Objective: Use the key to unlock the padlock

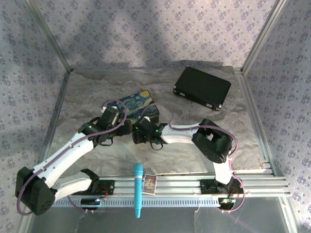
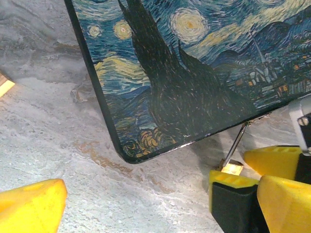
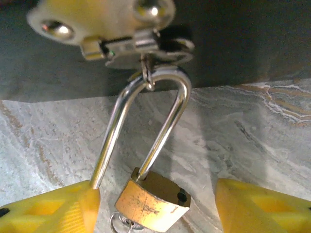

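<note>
The padlock (image 3: 150, 201) hangs by its shackle from the painted tin's (image 2: 184, 73) hasp. We see the right gripper (image 3: 155, 194) half-narrowed astride it, not clamped, likely to steady it. The left gripper (image 2: 158, 208) gapes wide nearby; we cannot make out the key.

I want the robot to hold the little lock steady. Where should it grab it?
Grab the lock's brass body, not the thin round loop. Come from the side away from the tin's latch, one of the fingers on each side; the loop end is hooked there.
</note>
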Robot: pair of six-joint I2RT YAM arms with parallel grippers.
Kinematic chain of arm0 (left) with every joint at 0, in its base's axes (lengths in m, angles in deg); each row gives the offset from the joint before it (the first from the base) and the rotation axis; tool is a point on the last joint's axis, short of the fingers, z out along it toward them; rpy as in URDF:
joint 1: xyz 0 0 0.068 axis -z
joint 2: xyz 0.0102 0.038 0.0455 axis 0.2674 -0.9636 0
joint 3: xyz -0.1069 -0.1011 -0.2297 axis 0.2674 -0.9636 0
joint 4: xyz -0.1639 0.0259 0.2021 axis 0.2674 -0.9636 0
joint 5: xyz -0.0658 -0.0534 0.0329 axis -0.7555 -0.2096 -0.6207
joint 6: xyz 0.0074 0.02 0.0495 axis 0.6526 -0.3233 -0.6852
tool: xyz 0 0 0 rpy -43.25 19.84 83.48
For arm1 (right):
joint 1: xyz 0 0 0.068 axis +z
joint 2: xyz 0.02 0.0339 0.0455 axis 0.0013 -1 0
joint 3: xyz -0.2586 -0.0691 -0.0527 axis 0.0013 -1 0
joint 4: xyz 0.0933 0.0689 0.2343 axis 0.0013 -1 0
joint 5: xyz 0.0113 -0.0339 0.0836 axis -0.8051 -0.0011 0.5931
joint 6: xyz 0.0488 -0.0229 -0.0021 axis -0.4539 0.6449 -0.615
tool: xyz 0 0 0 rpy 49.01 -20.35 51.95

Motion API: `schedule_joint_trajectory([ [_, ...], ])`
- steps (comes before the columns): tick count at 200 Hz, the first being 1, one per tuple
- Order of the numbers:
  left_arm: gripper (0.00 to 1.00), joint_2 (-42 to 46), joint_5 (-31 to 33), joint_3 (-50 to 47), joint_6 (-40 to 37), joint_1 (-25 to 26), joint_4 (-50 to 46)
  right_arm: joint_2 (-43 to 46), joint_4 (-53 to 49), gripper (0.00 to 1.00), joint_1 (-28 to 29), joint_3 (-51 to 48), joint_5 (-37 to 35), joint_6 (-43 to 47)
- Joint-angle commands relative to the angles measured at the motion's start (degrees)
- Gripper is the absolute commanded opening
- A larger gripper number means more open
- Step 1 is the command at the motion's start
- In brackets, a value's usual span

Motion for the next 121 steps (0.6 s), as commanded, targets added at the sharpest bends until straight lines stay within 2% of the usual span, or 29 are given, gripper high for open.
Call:
schedule_joint_trajectory([
  [1,1.0,0.41,-1.21,-0.83,0.97,-0.43,1.49,-2.31,-2.4,0.58,0.57,3.12,-3.69,-2.1],
  [28,1.0,0.2,-0.76,-0.97,1.06,-0.4,1.46,-3.67,-7.6,0.47,1.1,4.77,-6.3,-1.41],
  [46,1.0,0.11,-0.22,-0.88,0.7,-0.39,1.12,-2.19,-7.17,0.45,0.95,2.78,-5.95,-1.75],
  [83,1.0,-0.24,1.07,0.05,-0.15,-0.38,0.25,0.27,-7.15,0.46,0.75,-0.99,-6.61,-2.13],
  [101,1.0,-0.67,0.9,0.5,-0.15,-0.4,0.27,0.34,-8.11,0.58,0.46,-1.15,-6.78,-2.28],
  [121,1.0,-1.03,0.86,0.78,-0.12,-0.37,0.18,1.01,-7.82,0.54,0.3,-2.31,-6.87,-2.29],
])
